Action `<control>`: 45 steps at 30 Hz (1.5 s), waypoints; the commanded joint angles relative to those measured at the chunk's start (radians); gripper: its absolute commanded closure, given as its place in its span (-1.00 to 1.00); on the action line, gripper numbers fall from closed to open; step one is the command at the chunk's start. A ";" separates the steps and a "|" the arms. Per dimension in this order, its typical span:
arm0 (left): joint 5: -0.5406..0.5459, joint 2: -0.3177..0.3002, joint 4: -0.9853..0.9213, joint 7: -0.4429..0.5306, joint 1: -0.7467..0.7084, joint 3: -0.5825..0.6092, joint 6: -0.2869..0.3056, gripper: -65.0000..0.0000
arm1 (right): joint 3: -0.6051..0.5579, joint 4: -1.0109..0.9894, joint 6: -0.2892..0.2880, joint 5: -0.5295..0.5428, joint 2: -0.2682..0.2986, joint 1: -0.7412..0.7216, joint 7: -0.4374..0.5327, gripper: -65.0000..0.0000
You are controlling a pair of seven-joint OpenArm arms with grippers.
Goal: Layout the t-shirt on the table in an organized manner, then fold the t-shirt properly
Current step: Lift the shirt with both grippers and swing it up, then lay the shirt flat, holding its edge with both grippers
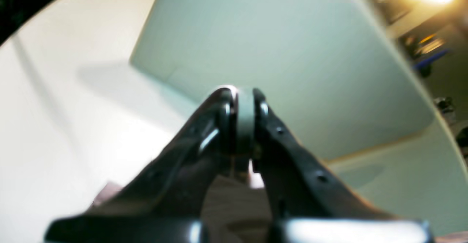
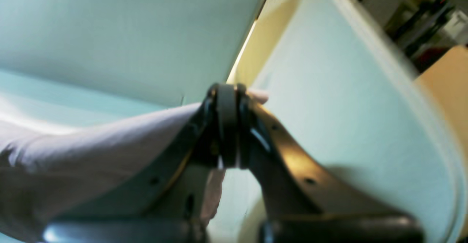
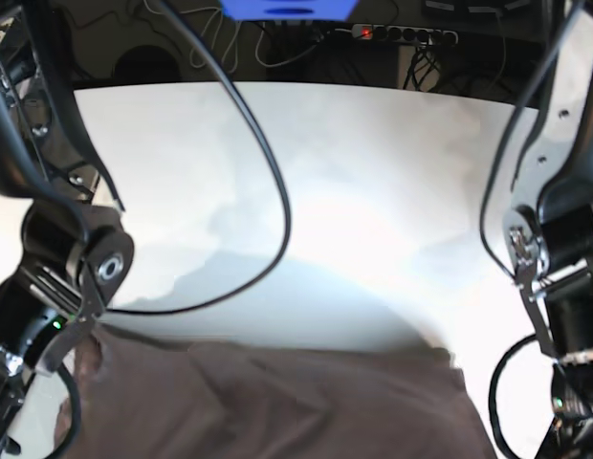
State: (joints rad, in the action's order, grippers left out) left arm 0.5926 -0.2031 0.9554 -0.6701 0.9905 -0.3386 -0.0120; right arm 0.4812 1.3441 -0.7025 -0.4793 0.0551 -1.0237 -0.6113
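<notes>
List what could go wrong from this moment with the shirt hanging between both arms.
1. The right end effector pinches only a thin edge of the dusty mauve cotton t-shirt; a tug might pull it free.
2. The left end effector shows little cloth at its shut tips, so that hold looks uncertain.
3. The shirt's top edge sags and wrinkles above the smooth white table, so it may land creased.

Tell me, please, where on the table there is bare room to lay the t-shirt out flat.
The white table is bare from its far edge down to the t-shirt, which is stretched along the near edge. That middle stretch is bordered left and right by the two arms; only a black cable loops across it. The near edge is crowded.
</notes>
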 commanded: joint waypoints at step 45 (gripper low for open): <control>0.332 -0.016 0.403 0.008 -1.211 -0.228 0.010 0.99 | 0.172 0.651 0.004 0.626 -0.110 1.551 0.176 1.00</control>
State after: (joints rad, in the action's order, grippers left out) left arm 0.9031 -0.2024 1.3380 -0.6777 -0.2264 -0.5613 -0.0040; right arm 0.6479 1.9751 -0.7025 0.1360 -0.0570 0.5259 -0.4576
